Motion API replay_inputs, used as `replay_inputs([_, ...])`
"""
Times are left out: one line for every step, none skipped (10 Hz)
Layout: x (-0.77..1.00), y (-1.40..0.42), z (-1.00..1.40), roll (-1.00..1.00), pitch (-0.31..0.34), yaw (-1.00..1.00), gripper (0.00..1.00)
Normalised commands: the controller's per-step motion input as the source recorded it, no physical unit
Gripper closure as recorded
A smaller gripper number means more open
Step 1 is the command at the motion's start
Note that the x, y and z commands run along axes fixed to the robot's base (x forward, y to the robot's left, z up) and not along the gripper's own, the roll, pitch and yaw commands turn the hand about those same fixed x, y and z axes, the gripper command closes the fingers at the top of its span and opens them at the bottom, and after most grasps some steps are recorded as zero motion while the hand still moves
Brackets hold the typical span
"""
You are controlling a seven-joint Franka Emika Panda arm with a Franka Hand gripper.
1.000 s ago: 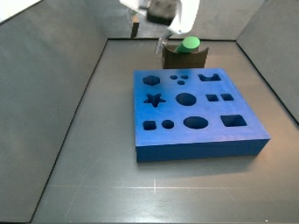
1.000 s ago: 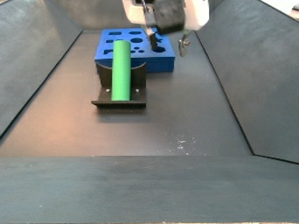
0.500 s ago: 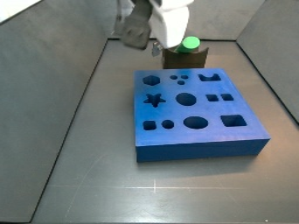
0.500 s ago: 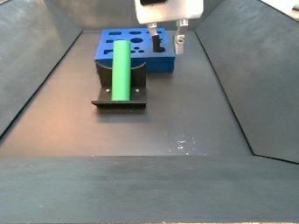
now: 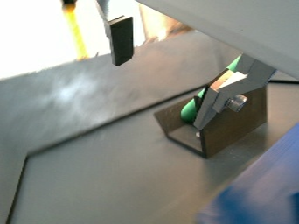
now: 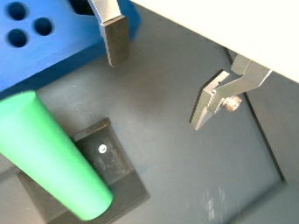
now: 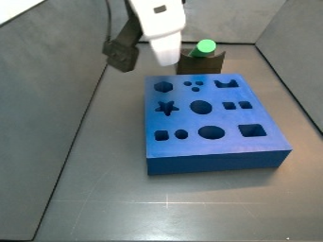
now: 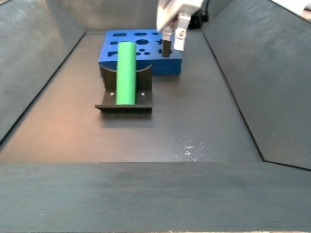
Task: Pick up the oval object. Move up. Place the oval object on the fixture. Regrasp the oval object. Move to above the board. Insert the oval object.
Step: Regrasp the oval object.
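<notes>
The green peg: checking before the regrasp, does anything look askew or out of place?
Nothing stands out. The oval object lies on the fixture, next to the board. The gripper is open and empty beside it.

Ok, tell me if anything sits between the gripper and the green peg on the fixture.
Nothing visible does. The gripper hangs open and empty beside the oval object, which lies on the fixture; in the second wrist view only bare floor separates them.
</notes>
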Motion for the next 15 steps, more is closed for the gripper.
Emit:
replay_inputs([-0.01,-0.01,-0.02,0.86,0.478,-0.87,0.0])
replay_inputs([0.0,-0.01,-0.03,0.74,0.557,-0.72,0.0])
replay_inputs([0.03,-0.01,-0.02,0.44,0.717,-0.33,0.0])
replay_inputs([0.05,-0.01,-0.02,0.31,0.746,-0.1,0.0])
replay_inputs([0.07,-0.02,-0.02,0.24,0.722,0.09,0.0])
replay_inputs([0.07,-0.04,-0.01,0.2,0.674,0.24,0.0])
replay_inputs([0.07,-0.05,0.0,0.17,0.597,0.35,0.0])
replay_inputs([0.07,-0.04,-0.01,0.15,0.444,0.45,0.0])
replay_inputs([0.07,-0.04,-0.01,0.13,0.319,0.48,0.0])
replay_inputs([0.06,-0.04,-0.01,0.11,0.172,0.47,0.0])
replay_inputs([0.06,-0.04,0.0,0.1,0.108,0.45,0.0])
replay_inputs([0.06,-0.04,0.0,0.08,0.019,0.4,0.0])
replay_inputs([0.05,-0.04,-0.01,0.07,-0.072,0.34,0.0])
replay_inputs([0.04,-0.04,-0.01,0.07,-0.115,0.26,0.0])
replay_inputs([1.0,-0.02,0.0,0.06,-0.141,0.14,0.0])
